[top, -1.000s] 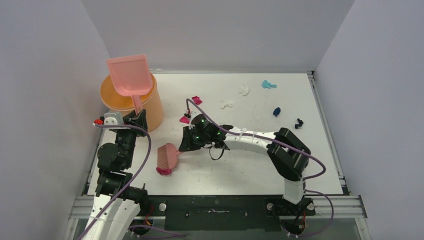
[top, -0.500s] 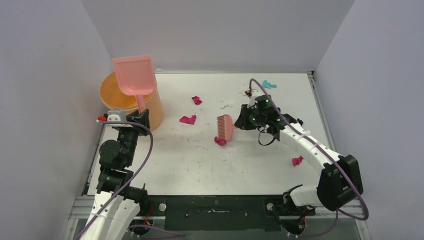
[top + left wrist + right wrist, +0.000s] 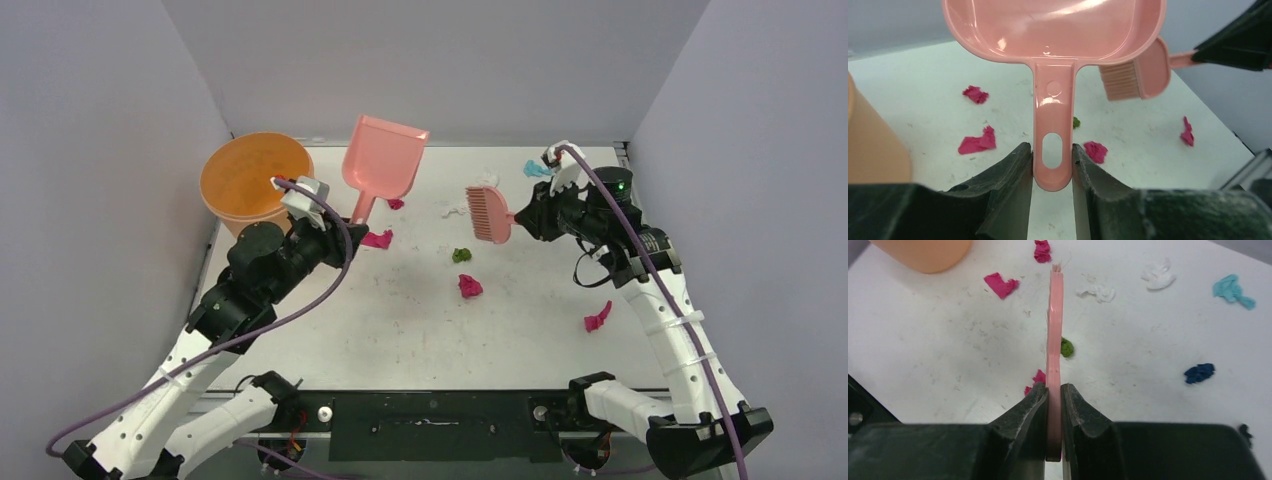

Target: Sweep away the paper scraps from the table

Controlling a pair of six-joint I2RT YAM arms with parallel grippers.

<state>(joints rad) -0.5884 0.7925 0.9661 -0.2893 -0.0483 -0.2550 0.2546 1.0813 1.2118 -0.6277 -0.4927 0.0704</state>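
Top external: left gripper (image 3: 347, 224) clamps dustpan (image 3: 385, 152) handle, pan swung off bucket (image 3: 250, 178) toward table (image 3: 400, 325) centre; right gripper (image 3: 527, 218) grasps brush (image 3: 487, 213), shifted far-right; paper scraps (image 3: 469, 286) scattered mid-table.

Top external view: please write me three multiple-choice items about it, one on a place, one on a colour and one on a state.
1. Where does the orange bucket stand?
A. at the far left corner of the table
B. at the far right corner
C. at the near edge, between the arms

2. Which colour has the paper scrap that lies just below the brush in this view?
A. yellow
B. green
C. orange

3. In what state is the dustpan?
A. lying flat on the table
B. standing inside the bucket
C. held by its handle in the left gripper

Key:
1 A, the bucket sits far left, by the wall.
2 B, the wad shows green against the white top.
3 C, the gripper is shut on the pink handle.
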